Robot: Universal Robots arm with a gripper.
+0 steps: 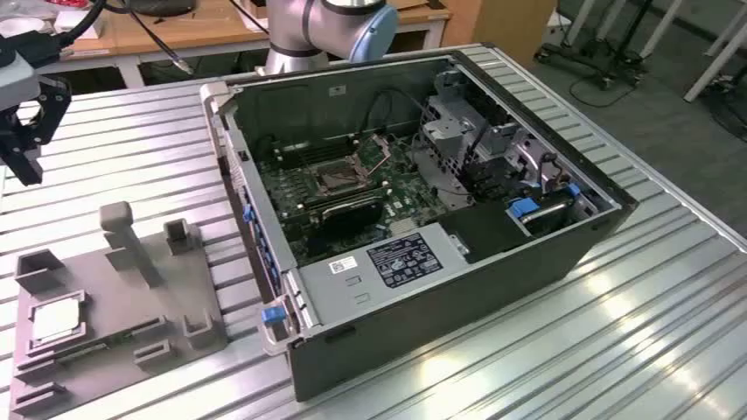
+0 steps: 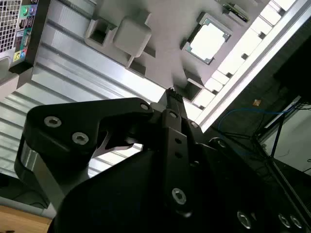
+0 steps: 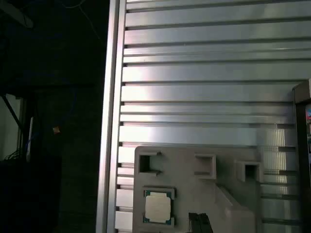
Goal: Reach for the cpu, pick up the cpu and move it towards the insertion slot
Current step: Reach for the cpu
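Observation:
The cpu (image 1: 56, 322) is a small pale square chip lying flat in a recess of the grey fixture tray (image 1: 111, 302) at the exterior view's left. It also appears as the cpu (image 2: 210, 40) in the second wrist view and the cpu (image 3: 158, 207) in the first wrist view. My gripper (image 1: 28, 175) hangs above the table beyond the tray, apart from the chip, fingers together and empty. Its dark tip (image 3: 200, 221) points near the tray. The insertion slot (image 1: 338, 178) is a silver-framed square socket on the board inside the open case.
The open black computer case (image 1: 467, 289) fills the middle of the ribbed metal table (image 1: 653, 332). Upright grey blocks (image 1: 122, 236) rise from the fixture tray near the chip. The arm's base (image 1: 315, 35) stands behind the case. The table's edge (image 3: 112, 121) runs beside the tray.

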